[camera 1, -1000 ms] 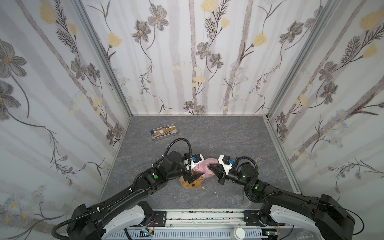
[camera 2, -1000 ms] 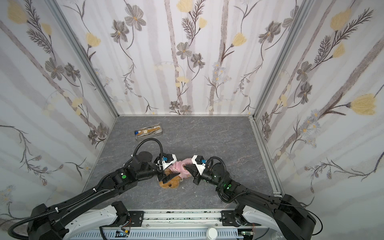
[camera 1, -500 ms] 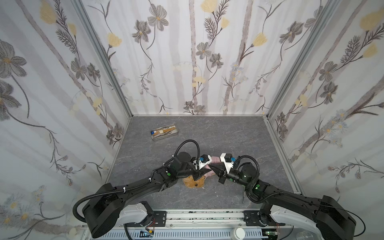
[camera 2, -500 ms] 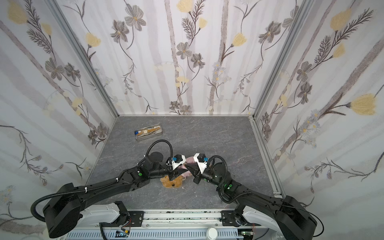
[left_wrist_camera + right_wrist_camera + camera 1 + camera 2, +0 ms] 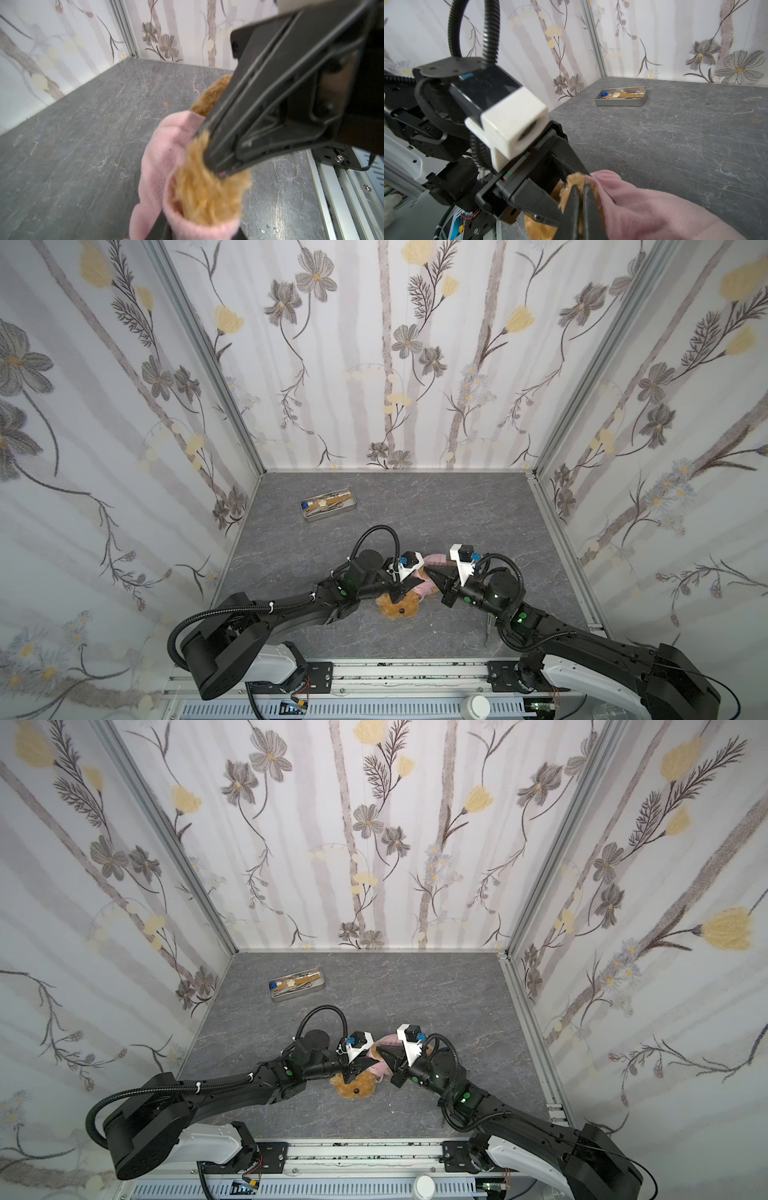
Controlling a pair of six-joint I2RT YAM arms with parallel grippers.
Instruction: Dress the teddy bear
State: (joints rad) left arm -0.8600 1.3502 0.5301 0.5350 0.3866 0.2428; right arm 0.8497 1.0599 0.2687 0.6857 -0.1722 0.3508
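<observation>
Teddy bear point(image 5: 400, 606) on the desk point(image 5: 415, 510) near the front edge, partly inside a pink shirt point(image 5: 433, 560). Gripped at a sleeved paw by the left pincer point(image 5: 409, 587), closed partway; pinched at the fur by the right pincer point(image 5: 428, 569), fully closed. Metal tin point(image 5: 332, 514) well apart.

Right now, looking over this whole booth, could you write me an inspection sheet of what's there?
Surface: grey marbled tabletop, no spills seen.
Job's things: teddy bear lying near the front; pink shirt partly on it, fur showing inside one cuff.
Clutter: metal tin of small items, toward the back left.
Grippers: left gripper closed around that cuff; right gripper shut where fur meets shirt.
Cables: black hoses loop above both wrists, clear of the bear.
Surroundings: floral walls on three sides; metal rail in front.
</observation>
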